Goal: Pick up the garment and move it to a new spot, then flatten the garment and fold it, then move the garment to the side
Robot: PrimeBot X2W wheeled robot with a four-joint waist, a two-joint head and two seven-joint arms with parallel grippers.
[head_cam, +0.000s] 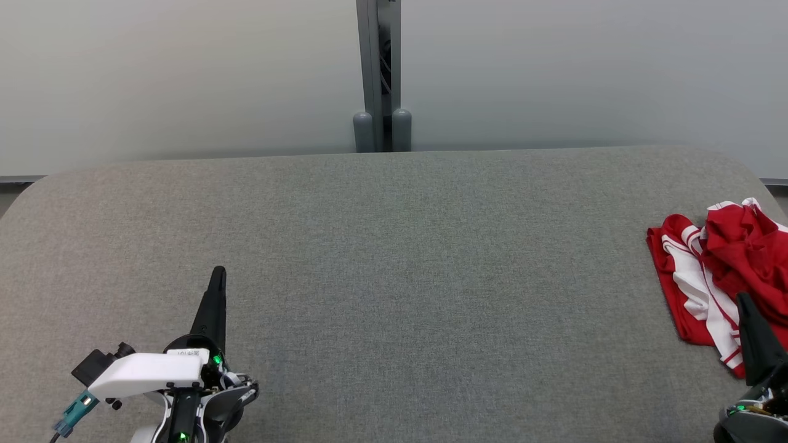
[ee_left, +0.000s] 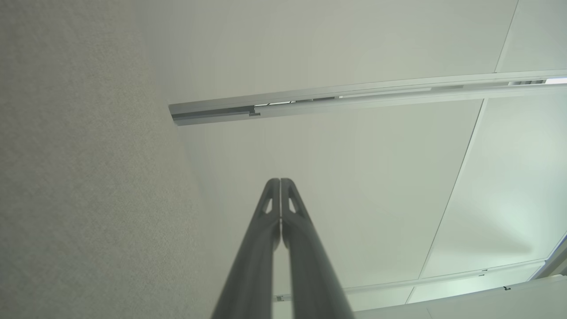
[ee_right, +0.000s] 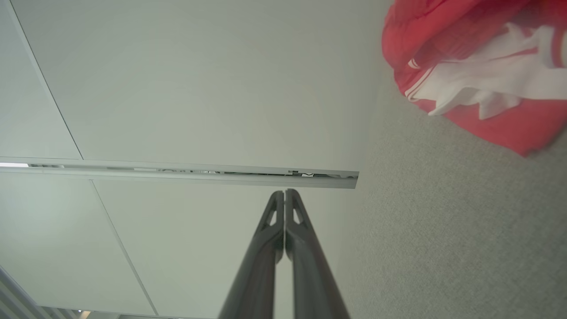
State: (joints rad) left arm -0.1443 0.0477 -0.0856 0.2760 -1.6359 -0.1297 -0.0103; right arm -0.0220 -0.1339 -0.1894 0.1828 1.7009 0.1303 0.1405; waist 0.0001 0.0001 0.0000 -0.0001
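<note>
Left fingers [ee_left: 261,248] and right fingers [ee_right: 266,257] each pressed tight together, holding nothing.

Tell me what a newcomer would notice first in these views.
The red and white garment stands out, lying crumpled at the right edge of the grey padded table. The right tool is shut beside the garment's near side and grips nothing. The left tool is shut over bare table at the lower left of the head view.
</note>
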